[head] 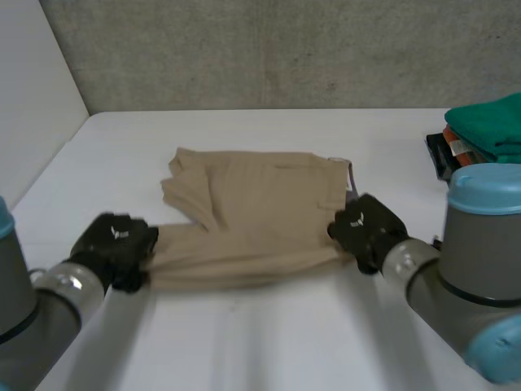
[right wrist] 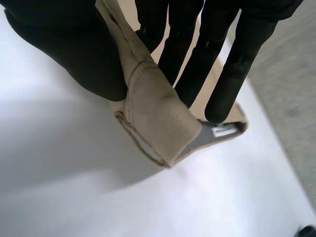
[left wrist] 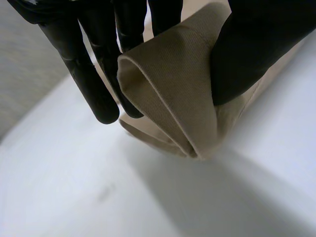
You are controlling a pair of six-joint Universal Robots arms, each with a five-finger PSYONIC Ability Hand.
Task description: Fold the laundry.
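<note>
At eight and three o'clock on the tan garment (head: 252,216), left hand (head: 114,244) and right hand (head: 370,228) pinch its edges, seemingly to fold.

**Garment mid-table, a hand at each near end**

The garment (head: 252,216) lies on the middle of the table (head: 269,342), its long side running left to right. The left hand (head: 114,244) is at its near left corner. The right hand (head: 366,228) is at its right edge, toward the near side. In each wrist view a fold of the garment sits between that hand's thumb and fingers. Well apart, at the table's far right, a stack of folded cloth (head: 488,130) seems to rest on the tabletop, its base hidden behind the right arm (head: 480,269). A wall (head: 269,49) stands behind the table.
</note>
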